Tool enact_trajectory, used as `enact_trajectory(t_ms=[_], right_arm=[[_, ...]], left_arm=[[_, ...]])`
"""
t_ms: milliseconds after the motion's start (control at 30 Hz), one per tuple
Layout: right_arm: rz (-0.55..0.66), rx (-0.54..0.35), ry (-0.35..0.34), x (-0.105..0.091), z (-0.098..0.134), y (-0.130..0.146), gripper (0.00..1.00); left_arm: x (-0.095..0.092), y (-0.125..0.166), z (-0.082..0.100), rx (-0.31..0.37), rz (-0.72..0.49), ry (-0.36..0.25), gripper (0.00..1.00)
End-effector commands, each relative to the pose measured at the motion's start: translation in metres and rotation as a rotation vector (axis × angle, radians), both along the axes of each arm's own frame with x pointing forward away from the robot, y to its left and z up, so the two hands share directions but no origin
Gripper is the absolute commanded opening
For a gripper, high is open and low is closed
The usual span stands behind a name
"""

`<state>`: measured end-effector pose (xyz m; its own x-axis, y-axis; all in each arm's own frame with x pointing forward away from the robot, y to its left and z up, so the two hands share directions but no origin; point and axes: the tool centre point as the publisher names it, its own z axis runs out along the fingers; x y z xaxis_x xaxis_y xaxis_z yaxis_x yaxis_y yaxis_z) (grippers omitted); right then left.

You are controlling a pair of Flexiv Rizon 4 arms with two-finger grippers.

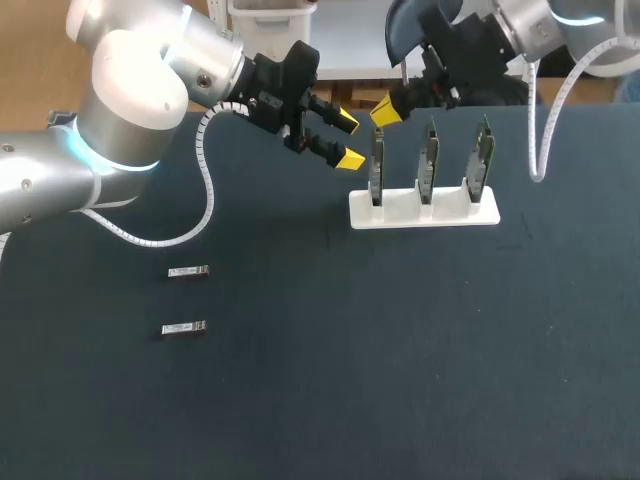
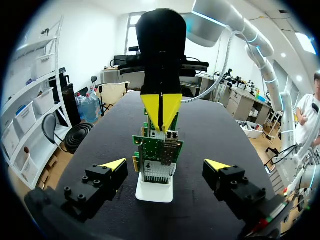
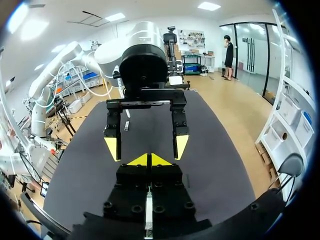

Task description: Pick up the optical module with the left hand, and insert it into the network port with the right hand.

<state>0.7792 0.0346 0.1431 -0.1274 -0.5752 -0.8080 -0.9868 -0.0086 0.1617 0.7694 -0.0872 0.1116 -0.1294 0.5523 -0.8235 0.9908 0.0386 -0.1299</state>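
Two silver optical modules [image 1: 188,271] [image 1: 184,328] lie on the dark table at the left, untouched. A white stand [image 1: 400,216] holds three upright green network cards; the leftmost card [image 1: 377,165] carries a metal port [image 2: 169,145]. My left gripper [image 1: 349,140] hovers open just left of that card, with nothing between its fingers. In the left wrist view the gripper [image 2: 166,166] faces the stand [image 2: 154,192] head-on. My right gripper [image 1: 385,111] is shut, its yellow tips [image 2: 161,111] pressed together right above the leftmost card's top. In the right wrist view that gripper [image 3: 149,160] faces the open left gripper [image 3: 146,147].
The middle card [image 1: 428,160] and the right card [image 1: 483,155] stand behind the first along the stand. A white cable [image 1: 545,140] hangs from my right arm beside the stand. Bare dark table [image 1: 400,350] spreads in front of the stand.
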Motion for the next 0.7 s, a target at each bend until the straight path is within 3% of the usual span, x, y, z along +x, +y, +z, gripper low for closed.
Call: enact_trajectory(t_ms=[33, 500, 700], right_arm=[[-0.009, -0.001, 0.002, -0.0019, -0.0018, 0.0003, 0.00], [-0.015, -0.031, 0.004, -0.0057, -0.0111, 0.0006, 0.00], [-0.026, 0.001, -0.017, -0.0064, -0.0018, -0.0001, 0.00]], left_arm=[[0.0006, -0.0007, 0.0004, 0.004, 0.000, 0.002, 1.00], [0.0006, -0.0007, 0.0004, 0.004, 0.000, 0.002, 1.00], [0.0006, -0.0007, 0.0004, 0.004, 0.000, 0.002, 1.00]])
